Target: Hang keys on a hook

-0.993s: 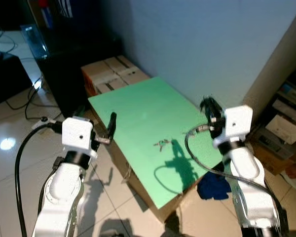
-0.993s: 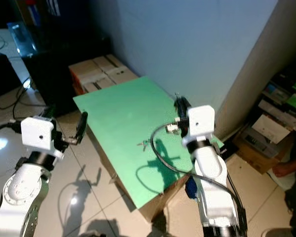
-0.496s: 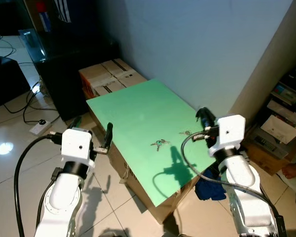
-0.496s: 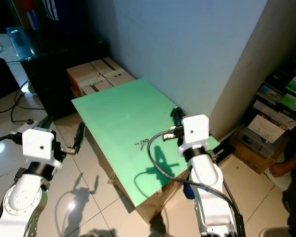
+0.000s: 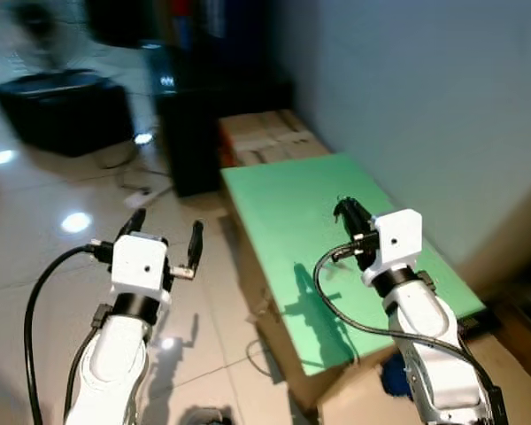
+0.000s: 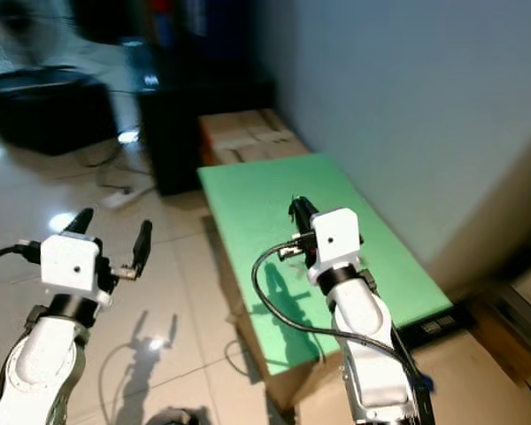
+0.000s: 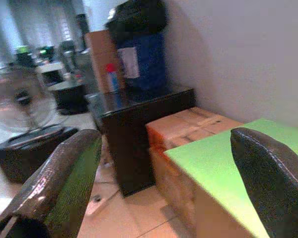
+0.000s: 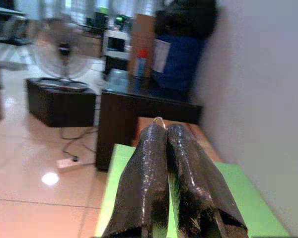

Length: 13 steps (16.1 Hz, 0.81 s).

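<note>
I'm holding the left gripper [image 5: 166,226] out over the tiled floor [image 5: 44,266], nearest to me, with its two black fingers [image 7: 64,173] spread wide apart and nothing between them. I'm keeping it idle and off to the side so it stays out of the working arm's way.

A little further on, I'm carrying the right gripper [image 5: 345,211] raised above the green board [image 5: 283,195]. Its fingers are pressed tight together, and a thin pale loop is poking out at the tips. I'm reading that loop as the key ring [image 8: 159,120], so I judge the keys are pinched there, though the keys themselves are too small for me to make out. I'm gripping hard because a thin ring slips easily, and I'm pointing the fingers forward so the loop is leading, ready to be threaded over a peg.

Beyond the board, I'm looking at cardboard boxes [image 5: 265,142] sitting against the blue-grey wall [image 5: 425,97], then a black cabinet [image 5: 190,133], and furthest off a fan [image 8: 64,49]. The head views are blurring, so I'm treating this as a carry-and-search step. Locating the hook is what I'm judging comes next.
</note>
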Available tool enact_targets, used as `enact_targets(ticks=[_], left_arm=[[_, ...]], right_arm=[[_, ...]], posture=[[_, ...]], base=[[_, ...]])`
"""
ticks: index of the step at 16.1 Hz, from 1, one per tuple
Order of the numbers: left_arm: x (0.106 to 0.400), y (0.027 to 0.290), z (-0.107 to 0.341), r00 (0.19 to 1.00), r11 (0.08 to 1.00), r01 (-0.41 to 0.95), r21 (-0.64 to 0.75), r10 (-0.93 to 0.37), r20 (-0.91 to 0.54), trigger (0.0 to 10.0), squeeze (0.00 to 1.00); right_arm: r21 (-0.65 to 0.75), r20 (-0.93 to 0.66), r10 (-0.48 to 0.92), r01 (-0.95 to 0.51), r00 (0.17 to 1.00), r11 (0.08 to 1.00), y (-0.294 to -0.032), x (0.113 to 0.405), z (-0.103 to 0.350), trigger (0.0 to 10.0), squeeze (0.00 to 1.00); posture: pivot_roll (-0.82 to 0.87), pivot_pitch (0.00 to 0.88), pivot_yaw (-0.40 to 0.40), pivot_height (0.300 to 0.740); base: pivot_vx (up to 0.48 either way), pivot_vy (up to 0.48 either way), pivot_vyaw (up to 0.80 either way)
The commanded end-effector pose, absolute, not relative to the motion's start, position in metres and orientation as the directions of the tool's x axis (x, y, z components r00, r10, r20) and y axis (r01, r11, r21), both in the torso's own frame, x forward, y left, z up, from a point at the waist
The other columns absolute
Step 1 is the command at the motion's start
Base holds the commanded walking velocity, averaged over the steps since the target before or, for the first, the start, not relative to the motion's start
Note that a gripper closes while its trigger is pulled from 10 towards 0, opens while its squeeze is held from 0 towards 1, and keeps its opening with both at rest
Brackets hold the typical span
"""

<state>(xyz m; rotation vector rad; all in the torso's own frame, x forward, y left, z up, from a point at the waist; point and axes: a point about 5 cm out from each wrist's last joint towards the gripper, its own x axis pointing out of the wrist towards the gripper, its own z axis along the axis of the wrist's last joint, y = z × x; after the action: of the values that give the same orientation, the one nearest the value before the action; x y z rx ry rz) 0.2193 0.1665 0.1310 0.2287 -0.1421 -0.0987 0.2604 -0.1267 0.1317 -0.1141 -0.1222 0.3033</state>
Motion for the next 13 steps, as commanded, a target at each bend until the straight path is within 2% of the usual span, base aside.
enact_targets(ticks=[1,13], left_arm=[[0.218,0.165,0.134,0.981,0.964,0.098,0.248,-0.135,0.137,10.0,0.00],[0.207,0.171,0.131,0.984,0.952,0.103,0.289,-0.140,0.112,10.0,0.00]], right_arm=[[-0.120,0.100,0.332,-0.320,0.938,0.940,-0.125,0.259,0.131,10.0,0.00],[-0.111,0.039,0.339,-0.333,0.940,0.936,-0.131,0.254,0.116,10.0,0.00]], posture=[[0.03,0.000,-0.048,0.740],[0.06,0.005,-0.069,0.740]], base=[[0.000,0.000,0.80],[0.000,0.000,0.80]])
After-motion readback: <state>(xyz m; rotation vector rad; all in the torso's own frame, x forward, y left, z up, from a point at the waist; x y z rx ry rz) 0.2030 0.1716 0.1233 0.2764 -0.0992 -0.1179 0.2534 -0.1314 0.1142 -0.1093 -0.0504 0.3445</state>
